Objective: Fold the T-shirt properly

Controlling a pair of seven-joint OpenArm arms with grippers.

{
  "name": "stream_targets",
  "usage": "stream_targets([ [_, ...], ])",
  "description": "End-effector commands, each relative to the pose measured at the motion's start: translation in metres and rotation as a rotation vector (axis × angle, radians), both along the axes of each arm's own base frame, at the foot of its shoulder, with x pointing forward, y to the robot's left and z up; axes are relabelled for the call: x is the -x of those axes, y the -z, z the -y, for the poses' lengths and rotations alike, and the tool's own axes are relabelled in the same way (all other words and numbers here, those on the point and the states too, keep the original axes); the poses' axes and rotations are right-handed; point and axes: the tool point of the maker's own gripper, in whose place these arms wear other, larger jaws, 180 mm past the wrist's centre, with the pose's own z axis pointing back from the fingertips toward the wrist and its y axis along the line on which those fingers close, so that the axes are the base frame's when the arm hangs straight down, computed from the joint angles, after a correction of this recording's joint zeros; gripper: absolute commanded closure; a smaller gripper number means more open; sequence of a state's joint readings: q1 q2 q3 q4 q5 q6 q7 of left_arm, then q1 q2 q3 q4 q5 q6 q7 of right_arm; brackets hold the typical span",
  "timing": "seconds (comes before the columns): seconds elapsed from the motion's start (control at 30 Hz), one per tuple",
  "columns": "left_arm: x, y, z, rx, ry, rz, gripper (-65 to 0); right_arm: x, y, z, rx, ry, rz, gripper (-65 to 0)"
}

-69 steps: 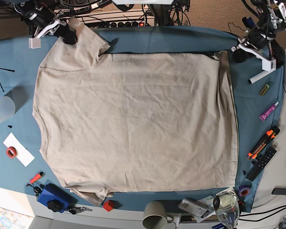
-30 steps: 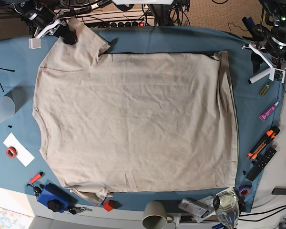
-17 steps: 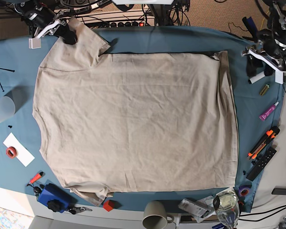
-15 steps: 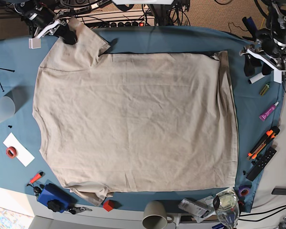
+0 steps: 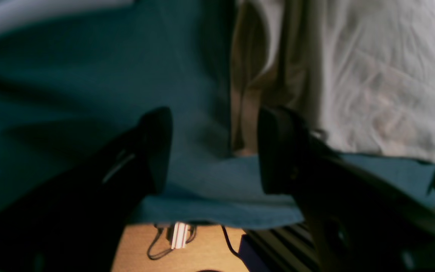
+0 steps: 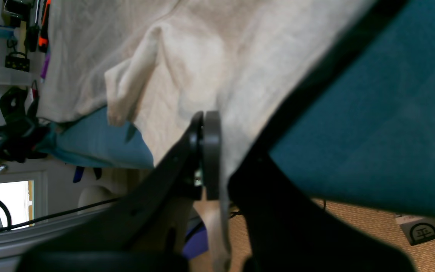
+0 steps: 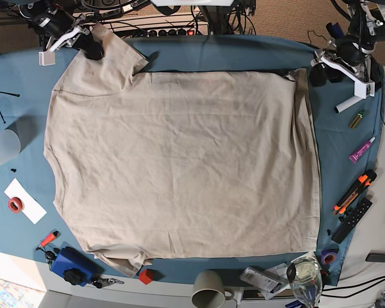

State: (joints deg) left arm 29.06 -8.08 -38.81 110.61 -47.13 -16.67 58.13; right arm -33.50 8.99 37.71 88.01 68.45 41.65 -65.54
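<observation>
Beige shirt point(image 7: 179, 160) lies spread flat on the teal cloth point(image 7: 231, 54) covering the desk, one sleeve reaching to the far corner. Right end effector point(image 6: 206, 151) is clamped on that sleeve's edge at the desk's rim. Left end effector point(image 5: 213, 151) has its jaws wide apart, holding nothing, just beside the shirt's far hem corner, over bare cloth

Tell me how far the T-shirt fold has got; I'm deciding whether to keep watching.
Early. Done: the T-shirt lies spread flat on the blue table cloth, no fold visible. In hand: the right gripper is shut on a sleeve; the left gripper hangs open at the shirt's far-edge corner, gripping nothing. Left: every fold.
</observation>
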Motion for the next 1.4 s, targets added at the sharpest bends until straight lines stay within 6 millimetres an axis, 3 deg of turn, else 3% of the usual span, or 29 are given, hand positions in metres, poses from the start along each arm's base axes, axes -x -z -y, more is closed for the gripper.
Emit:
stream_targets([
  [0.0,-0.007,-0.007,0.000,0.015,0.010,0.040,-33.8,0.028,0.021,0.003,0.062,-0.056,-0.156,0.0],
  [0.43,-0.008,0.003,0.007,0.046,0.034,0.034,-33.8,0.028,0.021,0.003,0.061,-0.055,-0.154,0.0],
  [0.83,-0.006,0.024,0.075,0.050,0.242,-0.024,-33.8,0.028,0.021,0.002,0.059,-0.057,-0.157,0.0],
  [1.0,-0.002,0.036,0.057,-0.037,0.179,-0.094,-33.5,0.028,0.021,0.003,0.060,-0.056,-0.155,0.0],
  [1.1,-0.002,0.039,0.050,-0.079,0.169,-0.102,-23.8,0.028,0.021,0.003,0.060,-0.056,-0.155,0.0],
  [1.23,-0.008,0.035,0.050,-0.073,0.156,-0.065,-1.9,0.028,0.021,0.003,0.060,-0.055,-0.153,0.0],
  [1.37,-0.008,0.035,0.050,-0.074,0.160,-0.068,0.0,0.026,0.021,0.003,0.060,-0.054,-0.150,0.0],
])
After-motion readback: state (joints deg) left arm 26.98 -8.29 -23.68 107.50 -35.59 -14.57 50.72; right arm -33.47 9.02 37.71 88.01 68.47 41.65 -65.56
